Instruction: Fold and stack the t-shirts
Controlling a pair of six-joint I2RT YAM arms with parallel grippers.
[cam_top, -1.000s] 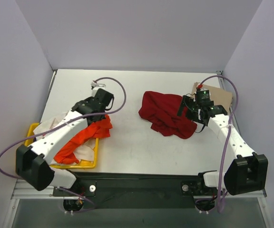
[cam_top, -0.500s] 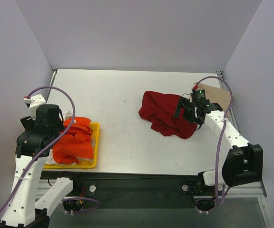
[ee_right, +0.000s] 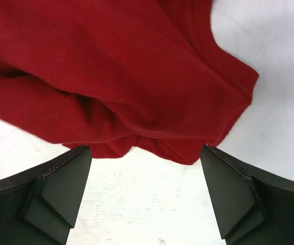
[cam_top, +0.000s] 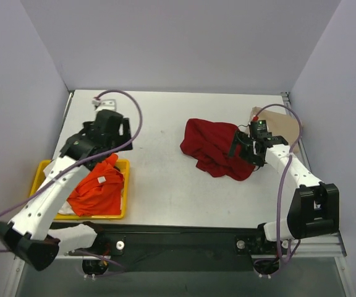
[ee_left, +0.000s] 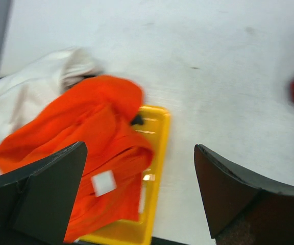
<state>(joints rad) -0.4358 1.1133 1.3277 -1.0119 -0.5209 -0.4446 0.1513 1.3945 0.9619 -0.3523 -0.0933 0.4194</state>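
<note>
A bright orange t-shirt (cam_top: 97,193) lies crumpled in the yellow tray (cam_top: 123,185), with a white shirt (ee_left: 29,97) under and beside it. My left gripper (cam_top: 113,130) hovers over the table just behind the tray, open and empty; in the left wrist view its fingers (ee_left: 40,199) frame the orange t-shirt (ee_left: 91,127) and the tray rim (ee_left: 157,168). The dark red t-shirt (cam_top: 212,145) lies bunched at the table's middle right. My right gripper (cam_top: 243,145) stands open at its right edge, with bare table between the jaws and the dark red t-shirt (ee_right: 116,66) just ahead. A tan t-shirt (cam_top: 284,124) lies behind it.
The yellow tray sits at the table's near left corner. Pale walls close in the table on the left, back and right. Purple cables loop from both arms. Bare tabletop (cam_top: 159,124) lies between the tray and the red shirt.
My left gripper opened and let go of the orange shirt, which dropped into the tray. The left arm swung back, then forward over the table. The right arm barely shifted.
</note>
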